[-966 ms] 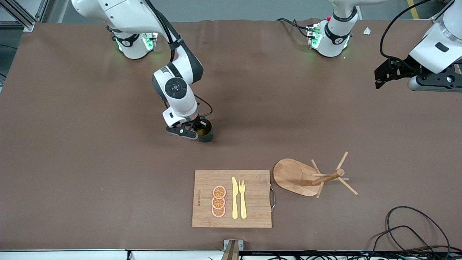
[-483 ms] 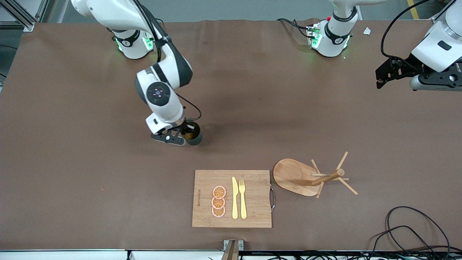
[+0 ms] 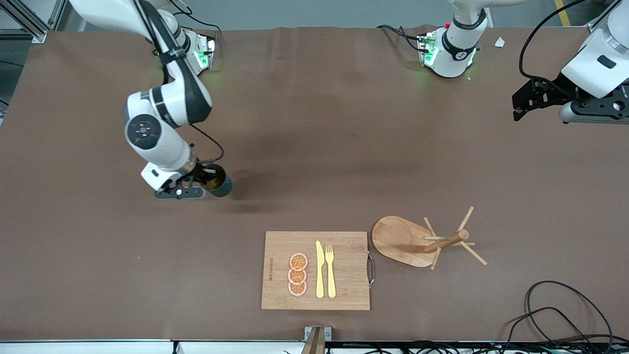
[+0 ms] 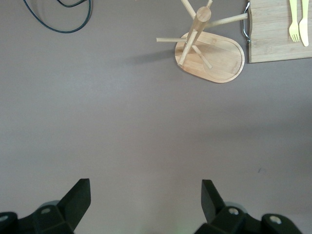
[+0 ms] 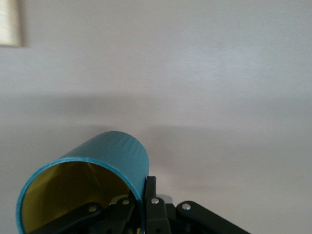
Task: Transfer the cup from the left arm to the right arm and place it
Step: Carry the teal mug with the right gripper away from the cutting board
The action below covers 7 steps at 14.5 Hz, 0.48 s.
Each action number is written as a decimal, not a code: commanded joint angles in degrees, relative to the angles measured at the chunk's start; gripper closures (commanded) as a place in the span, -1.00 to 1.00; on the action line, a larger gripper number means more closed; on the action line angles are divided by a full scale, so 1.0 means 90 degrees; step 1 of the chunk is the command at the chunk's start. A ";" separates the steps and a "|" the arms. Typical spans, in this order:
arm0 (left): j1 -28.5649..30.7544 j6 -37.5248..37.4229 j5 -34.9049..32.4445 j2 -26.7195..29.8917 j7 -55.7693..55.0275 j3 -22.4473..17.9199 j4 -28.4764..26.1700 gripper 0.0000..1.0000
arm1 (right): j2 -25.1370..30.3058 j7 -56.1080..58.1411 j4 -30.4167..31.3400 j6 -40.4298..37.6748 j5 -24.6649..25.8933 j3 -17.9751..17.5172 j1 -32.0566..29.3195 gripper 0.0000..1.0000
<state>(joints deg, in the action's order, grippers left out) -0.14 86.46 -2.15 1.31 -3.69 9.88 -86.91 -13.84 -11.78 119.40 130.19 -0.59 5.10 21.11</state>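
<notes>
The right claw (image 3: 199, 184) pinches the cup (image 3: 218, 184) by its rim wall, over the counter (image 3: 344, 123), at 10 o'clock from the cutting board (image 3: 344, 290). The cup looks rigid, light and probably slippery. The left claw (image 3: 521, 105) waits spread wide.

Brown table (image 3: 344, 123): board (image 3: 280, 246), peg rack (image 3: 400, 241).

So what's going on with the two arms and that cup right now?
Right gripper shut on the cup, up over bare table. Left gripper open, empty, waiting at its table end. Cutting board and peg rack well clear.
</notes>
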 commanded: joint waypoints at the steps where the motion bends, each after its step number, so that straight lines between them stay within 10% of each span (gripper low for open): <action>1: 0.0045 0.0003 0.0004 -0.0038 0.0039 0.0054 0.0125 -1.00 | 0.0346 0.0915 0.1095 0.0776 0.0104 -0.0117 -0.0692 0.99; 7: 0.0045 0.0003 0.0004 -0.0038 0.0088 0.0054 0.0125 -1.00 | 0.0327 0.4282 0.1586 0.1355 0.0104 -0.0117 -0.1952 0.99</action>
<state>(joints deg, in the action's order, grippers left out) -0.15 86.46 -2.15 1.30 -3.69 9.94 -86.88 -13.39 18.33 132.02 142.39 -0.02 5.14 7.21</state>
